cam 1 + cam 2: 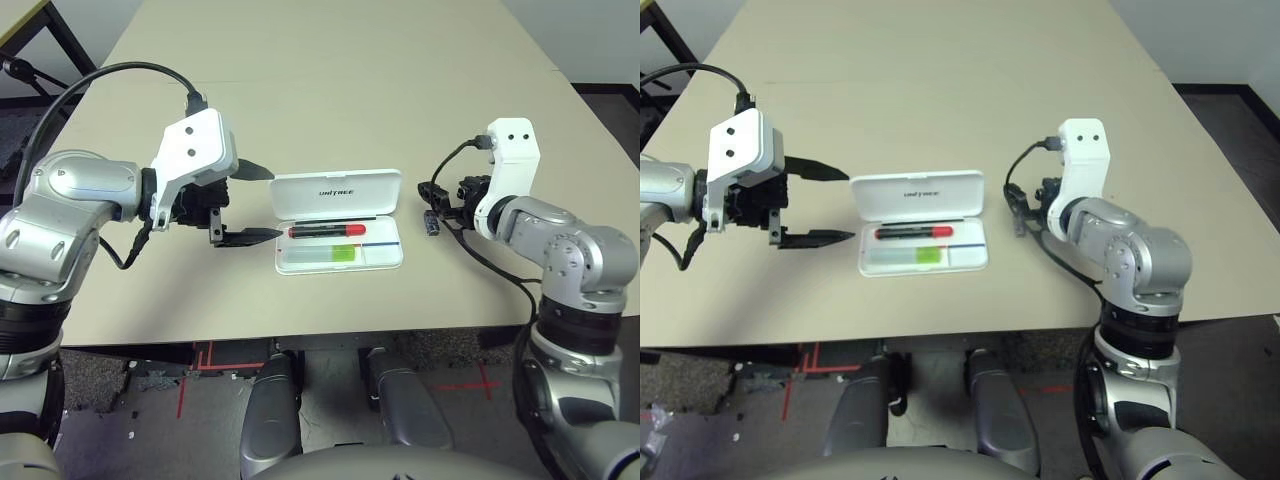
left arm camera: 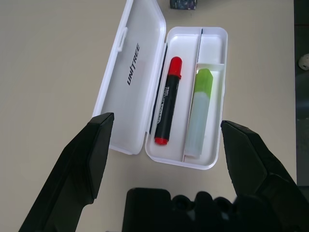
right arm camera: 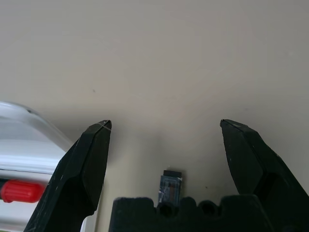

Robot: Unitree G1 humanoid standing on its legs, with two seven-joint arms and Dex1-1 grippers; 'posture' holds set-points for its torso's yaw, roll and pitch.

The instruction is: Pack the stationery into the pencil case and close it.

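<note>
Robotics lab / test room, not a home.

Long plain beige laminate table [image 1: 330,90] with bare top, worn grey concrete floor [image 1: 150,390] under near edge marked with red tape lines [image 1: 195,375], black metal frame legs [image 1: 40,45] at far left, dark carpet [image 1: 1240,110] at far right.

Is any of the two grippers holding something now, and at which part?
Nothing is held. The left gripper and the right gripper are both open and empty; the small dark block lies on the table.
</note>
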